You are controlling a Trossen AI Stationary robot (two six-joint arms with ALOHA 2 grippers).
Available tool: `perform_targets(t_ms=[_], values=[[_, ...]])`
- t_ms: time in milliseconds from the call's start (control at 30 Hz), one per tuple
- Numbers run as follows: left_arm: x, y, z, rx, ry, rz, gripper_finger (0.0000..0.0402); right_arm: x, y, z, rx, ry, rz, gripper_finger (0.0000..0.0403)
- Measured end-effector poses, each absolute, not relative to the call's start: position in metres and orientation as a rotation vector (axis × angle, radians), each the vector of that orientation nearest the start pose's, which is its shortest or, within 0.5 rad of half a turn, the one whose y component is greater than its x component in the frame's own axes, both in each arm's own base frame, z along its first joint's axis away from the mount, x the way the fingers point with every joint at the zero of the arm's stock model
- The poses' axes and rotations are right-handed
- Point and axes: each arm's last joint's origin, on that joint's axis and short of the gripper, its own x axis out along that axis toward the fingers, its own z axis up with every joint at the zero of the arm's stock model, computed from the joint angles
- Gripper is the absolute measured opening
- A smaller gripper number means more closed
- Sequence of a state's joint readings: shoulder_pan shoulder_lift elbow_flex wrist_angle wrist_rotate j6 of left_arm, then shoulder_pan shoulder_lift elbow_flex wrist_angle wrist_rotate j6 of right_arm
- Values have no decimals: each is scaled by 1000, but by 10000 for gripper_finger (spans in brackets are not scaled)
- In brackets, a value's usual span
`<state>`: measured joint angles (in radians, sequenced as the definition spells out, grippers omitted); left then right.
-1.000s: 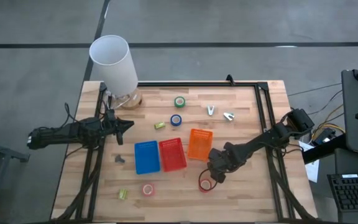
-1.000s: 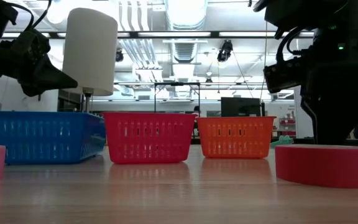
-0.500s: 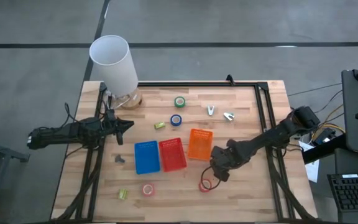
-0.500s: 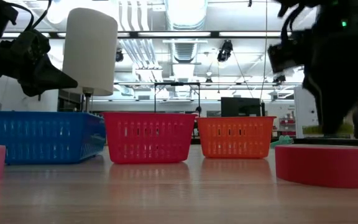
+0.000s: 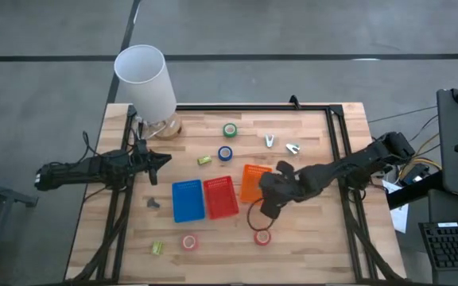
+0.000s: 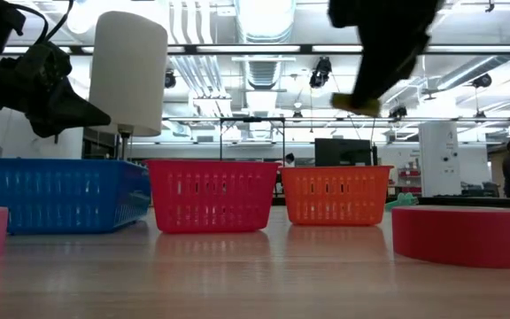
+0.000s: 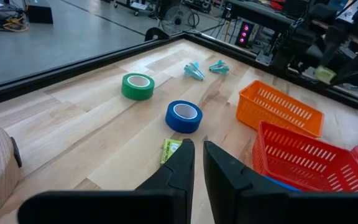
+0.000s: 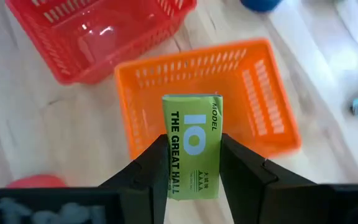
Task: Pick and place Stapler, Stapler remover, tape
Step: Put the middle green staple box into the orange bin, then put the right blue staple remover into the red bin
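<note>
Box of staples (image 8: 191, 154) is held clamped in the right claw (image 8: 191, 163), frame centre. Release should be delayed until centred over the orange basket (image 8: 261, 106).

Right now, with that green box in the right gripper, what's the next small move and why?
Probably carry it on over the orange basket and lower. The right gripper is shut on the small green box, with that basket just ahead.
</note>
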<state>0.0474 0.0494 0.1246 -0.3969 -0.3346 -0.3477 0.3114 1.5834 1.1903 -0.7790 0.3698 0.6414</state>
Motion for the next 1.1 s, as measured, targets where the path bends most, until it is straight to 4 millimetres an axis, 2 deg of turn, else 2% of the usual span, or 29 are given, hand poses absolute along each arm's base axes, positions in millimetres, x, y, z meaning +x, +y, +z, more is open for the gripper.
perform_targets(t_ms=[200, 433, 700, 867, 1100], values=[[86, 14, 165, -295, 251, 430, 37, 311, 70, 230, 126, 1066, -408, 120], [86, 14, 165, -295, 251, 429, 37, 313, 57, 207, 109, 1124, -448, 132], [86, 14, 165, -294, 251, 430, 37, 316, 53, 191, 90, 1120, -431, 123], [86, 14, 165, -294, 251, 430, 37, 312, 51, 183, 87, 1128, -430, 143], [86, 14, 165, -294, 251, 430, 37, 313, 51, 183, 90, 1116, -435, 191]])
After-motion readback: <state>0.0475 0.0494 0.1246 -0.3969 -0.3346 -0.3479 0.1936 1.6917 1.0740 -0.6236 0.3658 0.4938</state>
